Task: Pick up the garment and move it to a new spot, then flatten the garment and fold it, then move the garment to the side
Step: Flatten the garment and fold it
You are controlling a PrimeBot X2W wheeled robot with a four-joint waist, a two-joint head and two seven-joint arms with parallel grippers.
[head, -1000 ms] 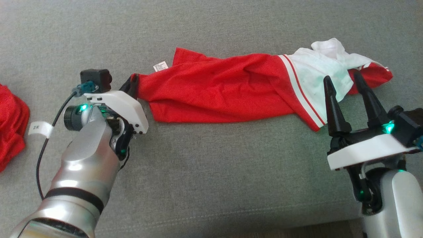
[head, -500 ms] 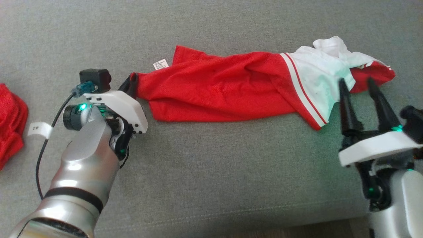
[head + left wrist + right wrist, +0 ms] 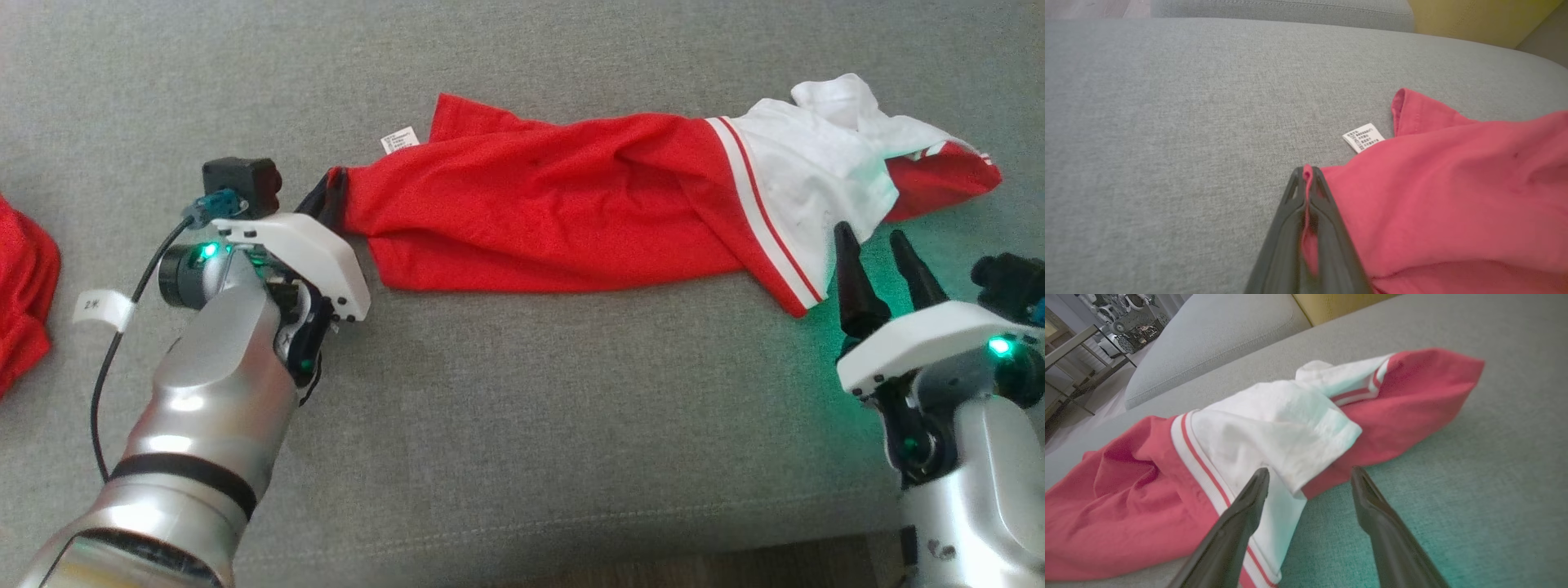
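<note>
The right gripper stands on the near side of the garment, at its white end. Its jaws are spread wide and hold nothing. In the right wrist view its two dark fingers point at the lower hem of the white panel; whether the tips touch the cloth cannot be told.

The left gripper sits at the garment's opposite, red end, pinched tight on that corner. The left wrist view shows a thin fold of red fabric squeezed between its closed fingers.

The garment, a red jersey with a white section edged in red-and-white stripes, lies in a rumpled band across the grey sofa cushion. The red body runs from the left gripper, and the white part is bunched at the right end.

A white care label pokes out from the garment's far edge near the gripped corner. Another red cloth lies well to the left of the garment. Beyond the garment, the right wrist view shows a grey back cushion.
</note>
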